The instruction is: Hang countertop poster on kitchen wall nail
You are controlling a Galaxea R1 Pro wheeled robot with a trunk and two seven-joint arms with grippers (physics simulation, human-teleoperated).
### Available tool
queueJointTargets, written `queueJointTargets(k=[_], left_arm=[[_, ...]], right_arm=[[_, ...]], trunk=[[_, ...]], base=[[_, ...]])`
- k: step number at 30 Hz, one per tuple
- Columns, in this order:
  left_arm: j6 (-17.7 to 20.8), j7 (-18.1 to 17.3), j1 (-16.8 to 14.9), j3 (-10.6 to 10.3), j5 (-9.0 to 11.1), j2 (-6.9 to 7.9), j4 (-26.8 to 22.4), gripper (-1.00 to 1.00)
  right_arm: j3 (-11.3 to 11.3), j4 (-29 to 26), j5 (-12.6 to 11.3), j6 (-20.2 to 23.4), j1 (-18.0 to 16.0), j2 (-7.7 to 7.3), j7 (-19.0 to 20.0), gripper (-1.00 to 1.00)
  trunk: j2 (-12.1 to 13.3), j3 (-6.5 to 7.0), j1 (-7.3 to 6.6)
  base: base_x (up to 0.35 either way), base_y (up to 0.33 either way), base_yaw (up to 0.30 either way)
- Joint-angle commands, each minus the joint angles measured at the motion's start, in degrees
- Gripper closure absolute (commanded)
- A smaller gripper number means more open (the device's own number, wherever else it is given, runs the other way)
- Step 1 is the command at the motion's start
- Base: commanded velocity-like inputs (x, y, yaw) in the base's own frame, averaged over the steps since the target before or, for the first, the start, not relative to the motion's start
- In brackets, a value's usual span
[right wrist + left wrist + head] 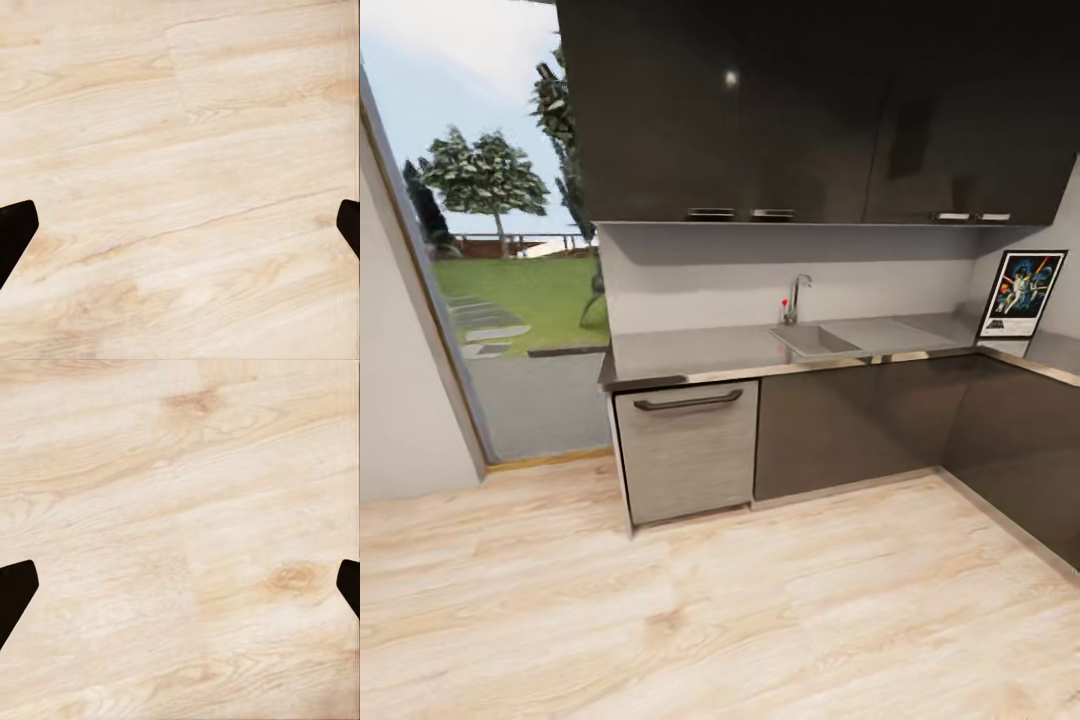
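Spreading across the lower half of the head view is a pale wood-plank floor [690,620], bare between the camera and the kitchen units. Beyond it runs the L-shaped grey counter [690,352] with its metallic edge, carried on dark brown base cabinets [840,425]. A band of dark glossy wall cabinets [800,110] hangs above, with a strip of pale grey wall [700,275] between them and the counter. At the left a tall glass opening [500,250] shows lawn, trees and a paved path outside. A brushed-metal dishwasher front [685,450] with a dark bar handle sits under the counter's left end. An inset sink [815,340] lies near the middle of the counter, with a chrome tap [795,298] standing just behind it.

The poster [1021,294] stands upright on the counter in the far right corner, clear of the side wall, well apart from the sink. No nail can be made out on the wall at this size.

Each wrist view looks straight down on the same wood floor. In the left wrist view, the left pincer [180,592] has its two dark fingertips at opposite edges of the picture, spread wide with nothing between them. In the right wrist view, the right pincer [180,232] is likewise spread wide and holds nothing.
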Motion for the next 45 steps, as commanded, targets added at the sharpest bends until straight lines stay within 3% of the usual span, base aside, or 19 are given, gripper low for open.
queueJointTargets(k=[1, 18, 30, 45], left_arm=[[-0.08, -0.05, 0.03, 0.03, -0.01, 0.00, -0.08, -1.00], [-0.16, -0.05, 0.03, 0.05, -0.01, 0.00, 0.22, -1.00], [-0.17, 0.04, 0.03, 0.08, -0.01, 0.00, 0.30, -1.00], [-0.19, 0.04, 0.03, 0.09, -0.01, 0.00, 0.32, -1.00]], right_arm=[[-0.01, 0.08, -0.02, -0.49, -0.04, -0.01, 0.01, -1.00], [-0.04, 0.18, 0.13, -2.52, -0.04, -0.07, -0.12, -1.00], [0.01, 0.15, 0.23, -2.65, -0.04, -1.08, -0.12, -1.00], [0.02, 0.15, 0.23, -2.65, -0.03, -1.10, -0.14, -1.00]], trunk=[[-0.02, -0.01, 0.03], [-0.02, 0.66, 0.03], [-0.02, 0.73, 0.03], [-0.02, 0.88, 0.03]], base=[[0.324, -0.086, -0.300], [0.327, -0.028, -0.294], [0.330, 0.000, -0.064], [0.330, -0.060, -0.258]])
